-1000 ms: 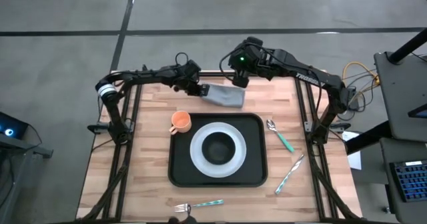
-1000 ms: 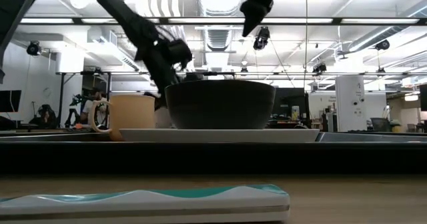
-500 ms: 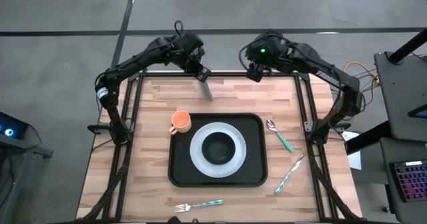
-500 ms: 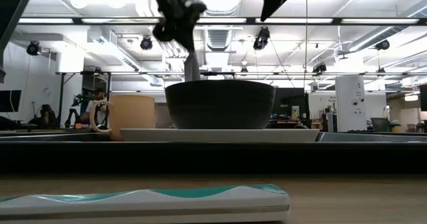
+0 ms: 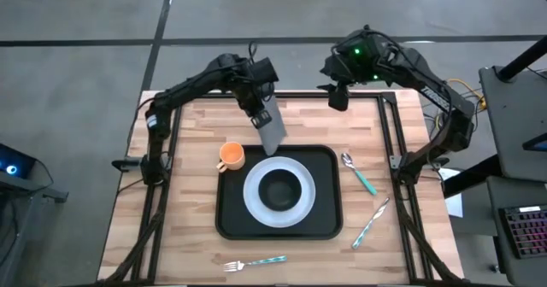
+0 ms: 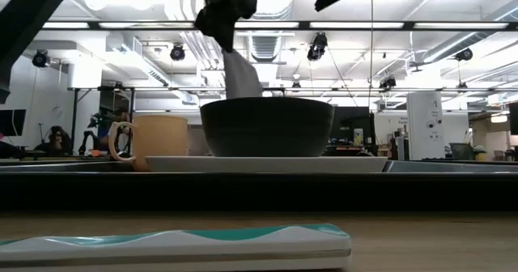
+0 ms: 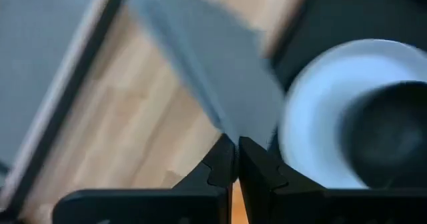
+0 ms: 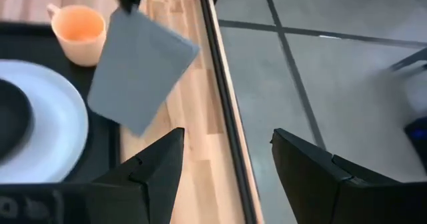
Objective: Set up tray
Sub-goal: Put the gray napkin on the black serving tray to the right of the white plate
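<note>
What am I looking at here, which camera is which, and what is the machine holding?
Two dark robot arms work at a wooden table. One picture looks straight down, one looks level across the tabletop, and two come from cameras on the arms' wrists. The left tool pinches a grey napkin, which hangs above the far edge of the black tray. The right tool is open, empty, and raised near the table's far edge. On the tray sits a white plate with a dark bowl. An orange cup sits at the tray's corner. A spoon, knife and fork lie on the wood.
</note>
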